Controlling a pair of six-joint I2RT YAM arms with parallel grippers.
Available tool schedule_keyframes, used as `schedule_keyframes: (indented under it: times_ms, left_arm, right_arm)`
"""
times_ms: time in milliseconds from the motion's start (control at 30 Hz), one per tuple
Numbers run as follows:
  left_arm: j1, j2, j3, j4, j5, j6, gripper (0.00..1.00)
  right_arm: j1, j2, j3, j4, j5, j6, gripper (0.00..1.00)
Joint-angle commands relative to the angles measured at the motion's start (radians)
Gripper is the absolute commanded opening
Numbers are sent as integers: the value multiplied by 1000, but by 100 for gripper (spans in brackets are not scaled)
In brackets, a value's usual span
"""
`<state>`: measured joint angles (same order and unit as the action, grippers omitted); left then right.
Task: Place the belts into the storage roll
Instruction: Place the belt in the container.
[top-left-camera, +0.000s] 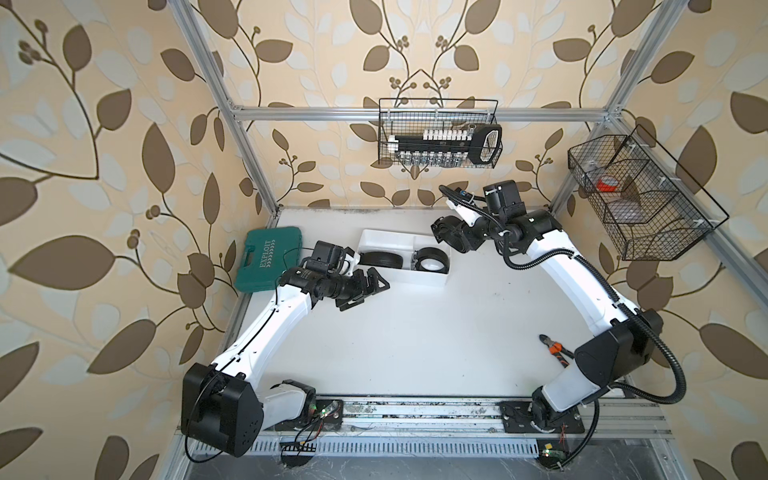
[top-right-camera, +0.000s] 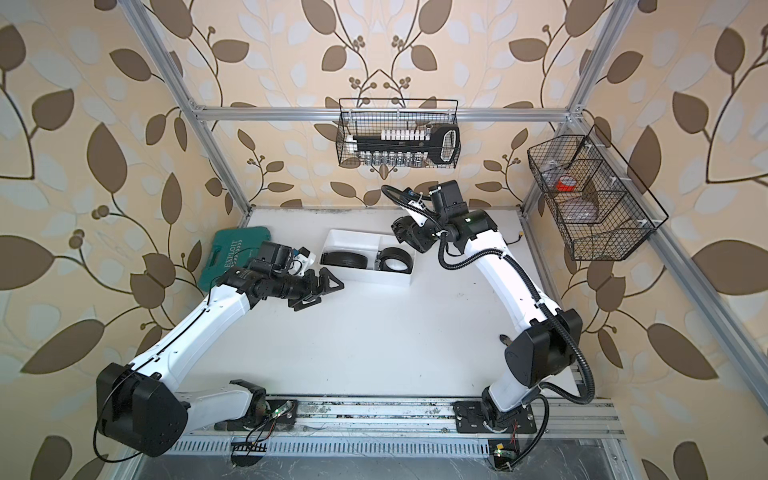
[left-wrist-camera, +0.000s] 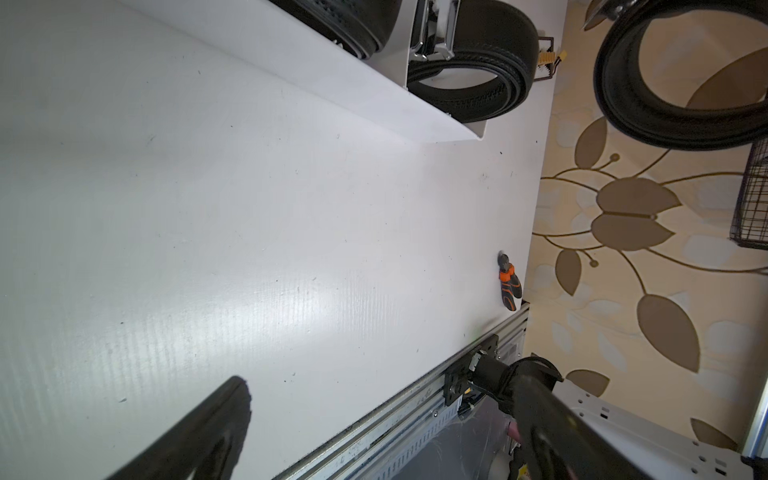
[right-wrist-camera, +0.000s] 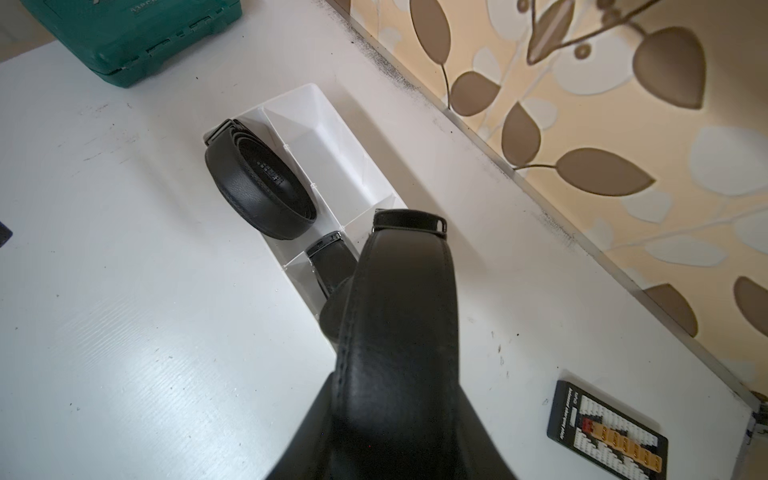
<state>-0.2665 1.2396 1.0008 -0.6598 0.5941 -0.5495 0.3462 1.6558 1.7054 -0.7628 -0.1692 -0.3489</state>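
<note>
R pincer (top-left-camera: 441, 233) is clamped narrow on the 3rd belt (right-wrist-camera: 399, 332), a coil hanging clear of the table, by the far R corner of the tray (top-left-camera: 386, 237). Inside the tray, L belt (top-left-camera: 380, 259) & R belt (top-left-camera: 432, 262) sit coiled in the 2 near compartments; the back compartment (right-wrist-camera: 332, 158) looks free. L pincer (top-left-camera: 372, 296) gapes wide, empty, just beside the tray's near L side. Risks as we judge them: let go too soon & the coil lands on R belt or outside the rim; it may catch a divider, or spring loose w/o walls to hold it; a nudge could shove the tray
</note>
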Motion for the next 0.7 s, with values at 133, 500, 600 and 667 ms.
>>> schedule_keyframes:
  times_ms: [133,500,600,667]
  left_arm:
    - [13,92,34,101,95,9,99]
    - [13,244,157,119,90,19,99]
    - [13,271,178,101,81,46,99]
    - [13,287,189,84,69,68,99]
  right_arm:
    - [-15,71,106,17,-153,-19,13]
    - [-54,197,256,-66,-161,-101,13]
    - [-67,245,309,-103,-187,-147,13]
    - [-71,279,341,-134,-195,-193,13]
